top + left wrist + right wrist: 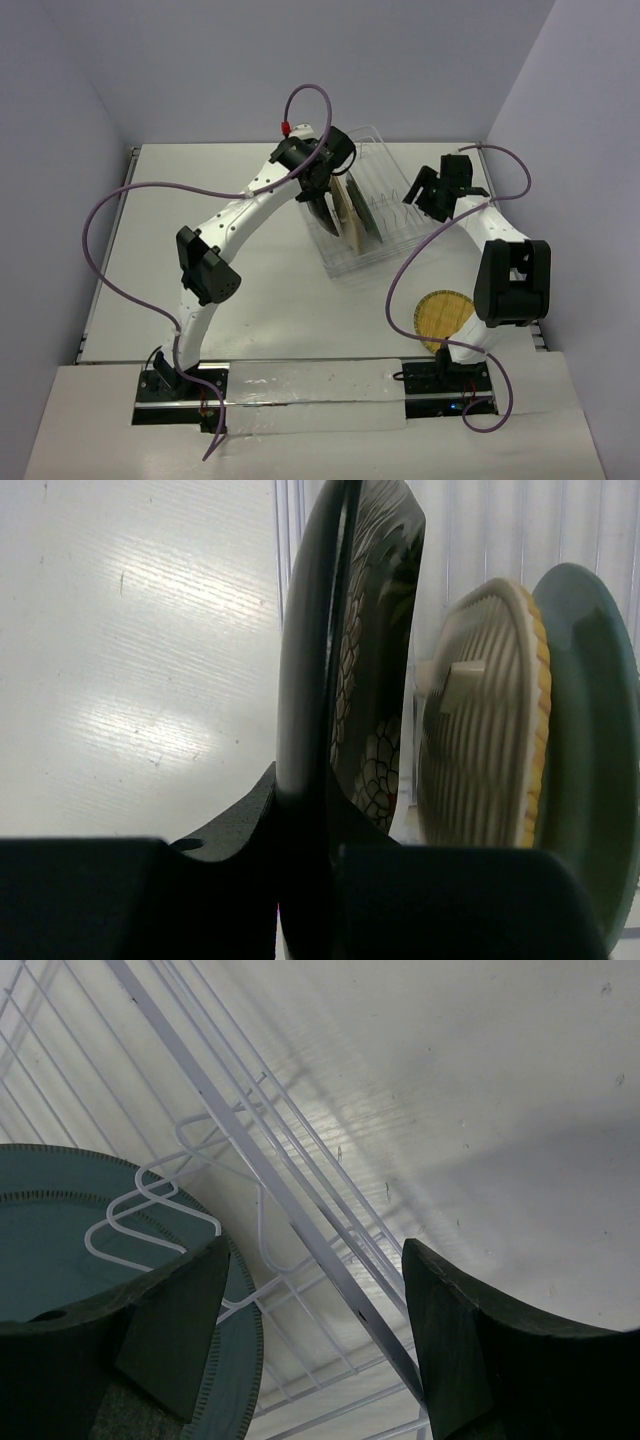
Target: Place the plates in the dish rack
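Note:
The white wire dish rack (385, 180) stands at the table's middle back. My left gripper (320, 188) is shut on the rim of the black leaf-patterned plate (326, 213), which stands on edge at the rack's left end. In the left wrist view the black plate (380, 680) runs up between my left gripper's (335, 880) jaws. Beside it stand a tan woven plate (480, 720) and the grey-blue plate (590, 750), both upright in the rack. My right gripper (430, 192) hovers open over the rack's right rim (300, 1220), with the grey-blue plate (60, 1250) to its left. Another tan woven round plate (445, 315) lies flat near the right arm's base.
White walls close in the table at the back and on both sides. Purple cables loop from both arms. The right arm's black elbow (512, 283) hangs just to the right of the round plate.

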